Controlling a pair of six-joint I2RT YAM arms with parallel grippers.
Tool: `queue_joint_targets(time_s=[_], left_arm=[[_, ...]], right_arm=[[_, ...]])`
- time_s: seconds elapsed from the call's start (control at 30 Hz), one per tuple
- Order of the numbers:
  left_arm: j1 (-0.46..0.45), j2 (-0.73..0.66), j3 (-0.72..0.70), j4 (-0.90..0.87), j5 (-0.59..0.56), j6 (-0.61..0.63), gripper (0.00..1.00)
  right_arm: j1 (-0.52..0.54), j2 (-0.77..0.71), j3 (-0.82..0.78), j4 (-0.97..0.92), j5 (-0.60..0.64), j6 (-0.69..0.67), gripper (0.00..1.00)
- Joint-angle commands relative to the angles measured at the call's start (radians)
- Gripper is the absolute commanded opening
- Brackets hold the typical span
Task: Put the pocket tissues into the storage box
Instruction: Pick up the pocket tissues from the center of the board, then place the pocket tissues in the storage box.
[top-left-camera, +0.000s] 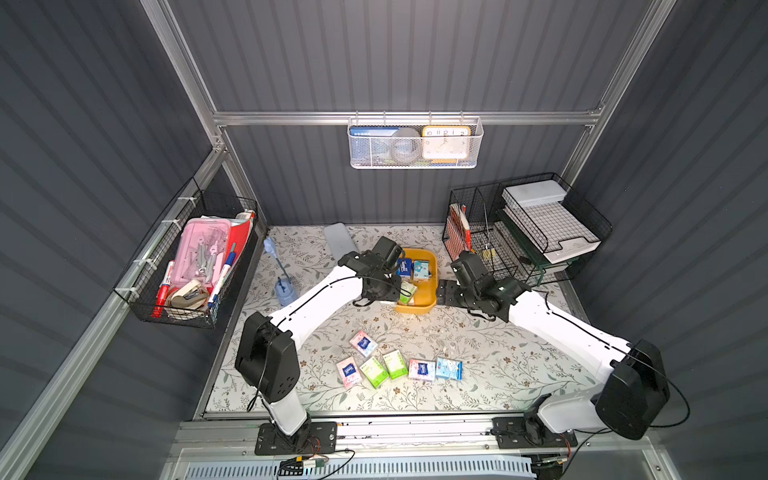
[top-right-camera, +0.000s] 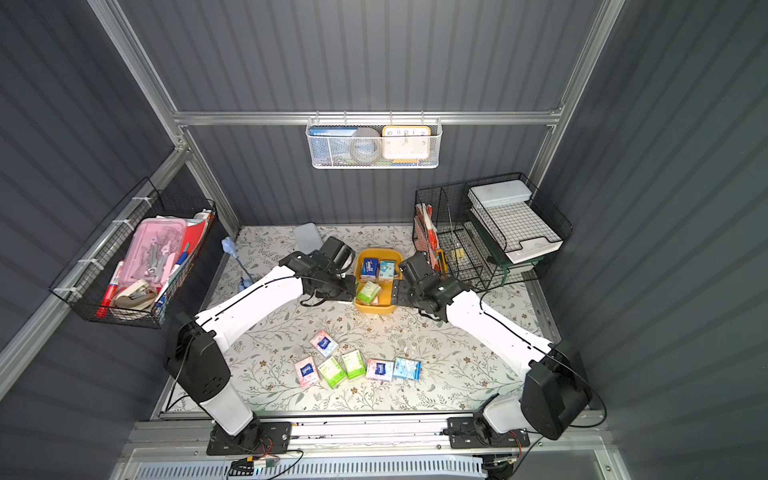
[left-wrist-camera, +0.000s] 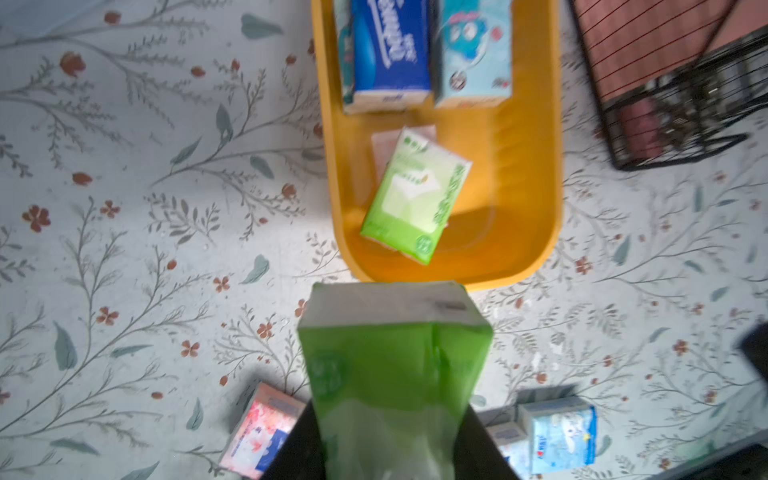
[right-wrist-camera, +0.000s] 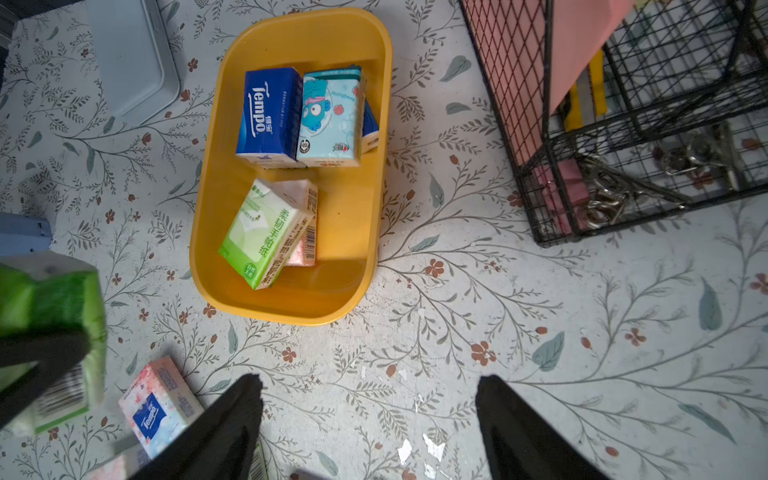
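The yellow-orange storage box (top-left-camera: 434, 270) (right-wrist-camera: 291, 316) stands mid-table at the back. In it are a dark blue packet (right-wrist-camera: 268, 114), a light blue one (right-wrist-camera: 330, 116) and a lime green one (right-wrist-camera: 262, 232) lying on a pink one. My left gripper (left-wrist-camera: 390, 436) is shut on another green packet of pocket tissues (left-wrist-camera: 395, 365) (right-wrist-camera: 50, 307), held above the table just outside the box's near left corner. My right gripper (right-wrist-camera: 370, 386) hovers open and empty at the box's right side. Several more packets (top-left-camera: 395, 364) lie in a row near the front.
A grey flat case (top-left-camera: 338, 239) lies behind the box on the left. A black wire organiser (top-left-camera: 519, 232) stands close on the box's right. A light blue tool (top-left-camera: 284, 289) stands at the table's left edge. Baskets hang on the left wall (top-left-camera: 191, 266) and back wall (top-left-camera: 415, 143).
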Motion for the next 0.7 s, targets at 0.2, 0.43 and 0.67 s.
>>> queue_joint_targets(time_s=[0.2, 0.43, 0.67], left_arm=[[-0.029, 0.204, 0.178, 0.074, 0.243, 0.027, 0.39], [-0.03, 0.343, 0.258, 0.063, 0.287, 0.068, 0.4], [-0.029, 0.422, 0.321, 0.045, 0.248, 0.088, 0.4]], right_arm=[[-0.025, -0.056, -0.054, 0.012, 0.016, 0.016, 0.85], [-0.051, -0.107, -0.083, -0.002, 0.024, 0.016, 0.85], [-0.059, -0.119, -0.087, -0.012, 0.018, 0.016, 0.85]])
